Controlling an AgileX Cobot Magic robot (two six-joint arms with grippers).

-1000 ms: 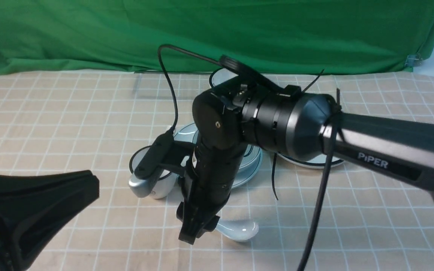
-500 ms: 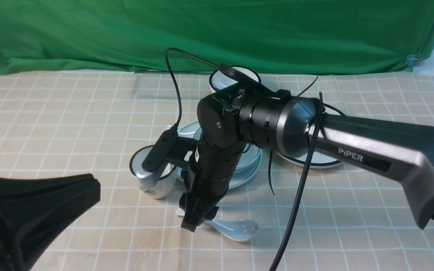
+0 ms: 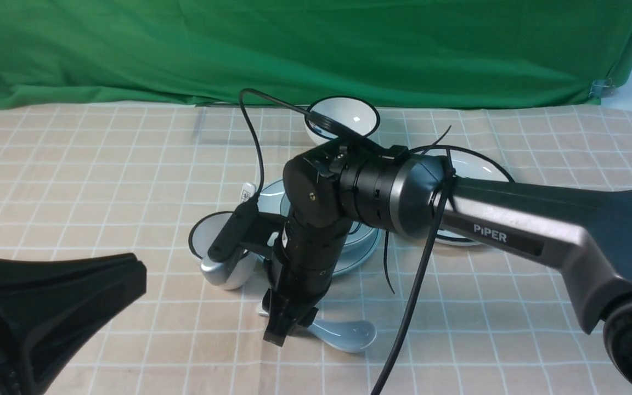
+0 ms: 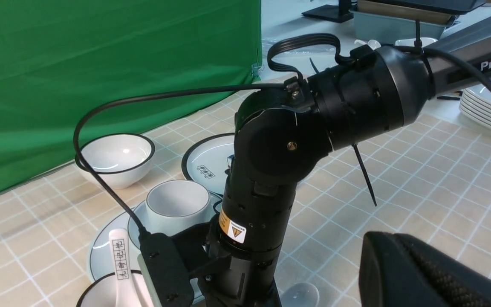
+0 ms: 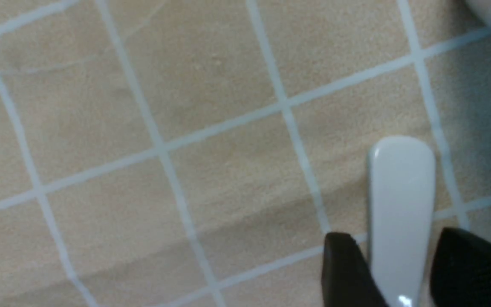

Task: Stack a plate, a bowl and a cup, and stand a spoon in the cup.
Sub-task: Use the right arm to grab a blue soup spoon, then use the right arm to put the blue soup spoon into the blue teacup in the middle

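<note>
The white spoon (image 5: 401, 179) lies on the checked cloth, its deep bowl (image 3: 349, 333) pointing to the right. My right gripper (image 3: 280, 332) reaches straight down onto its handle. In the right wrist view the right gripper (image 5: 397, 238) stands open astride the handle, one finger close against it and a thin gap at the other. Behind the arm, the pale cup (image 4: 177, 202) sits in the shallow bowl (image 4: 137, 221) on the plate (image 4: 100, 251); the front view shows parts of the plate and the bowl. My left gripper (image 3: 137, 274) hovers shut and empty at the near left.
A white black-rimmed cup (image 3: 223, 260) holding a spoon with black characters (image 4: 119, 260) stands left of the stack. A black-rimmed bowl (image 3: 342, 115) is at the back and a cartoon plate (image 3: 475, 164) to the right. The green cloth (image 3: 316, 49) hangs behind.
The right arm's wrist and forearm have sunk lower, uncovering the far bowl and the cartoon plate. Its gripper has stayed over the spoon handle. The left gripper has not moved.
</note>
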